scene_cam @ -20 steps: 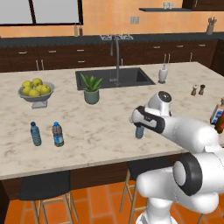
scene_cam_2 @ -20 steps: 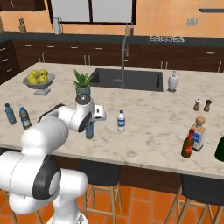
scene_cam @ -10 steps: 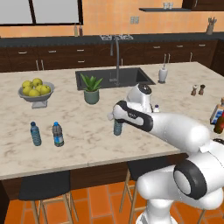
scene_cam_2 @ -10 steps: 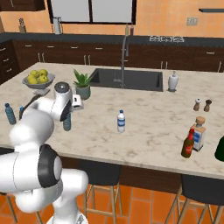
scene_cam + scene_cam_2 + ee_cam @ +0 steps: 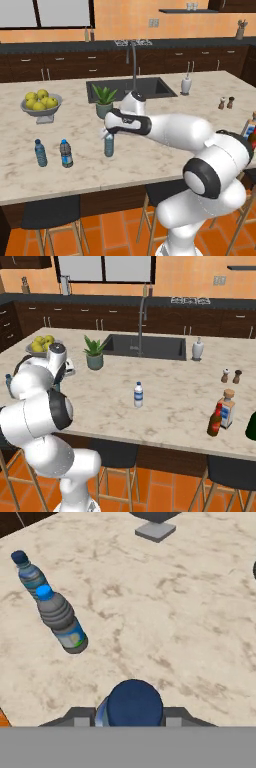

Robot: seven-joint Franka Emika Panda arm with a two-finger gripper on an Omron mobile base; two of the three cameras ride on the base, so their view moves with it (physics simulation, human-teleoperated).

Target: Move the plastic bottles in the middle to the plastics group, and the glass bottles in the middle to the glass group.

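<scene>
Counted on the counter point(image 5: 150, 165): two plastics-group bottles point(image 5: 52, 153), one blue-capped water bottle point(image 5: 138, 394), one brown glass bottle point(image 5: 215, 420) touching the pale labelled bottle point(image 5: 227, 409). Gripper point(image 5: 108, 133) clamped on the blue-tinted water bottle point(image 5: 109, 145), just right of the plastics-group bottles. Carried leftward since 0.5 s ago.

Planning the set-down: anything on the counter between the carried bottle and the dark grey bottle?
Nothing: bare marble separates the carried bottle from the dark grey bottle in the hand view.
</scene>
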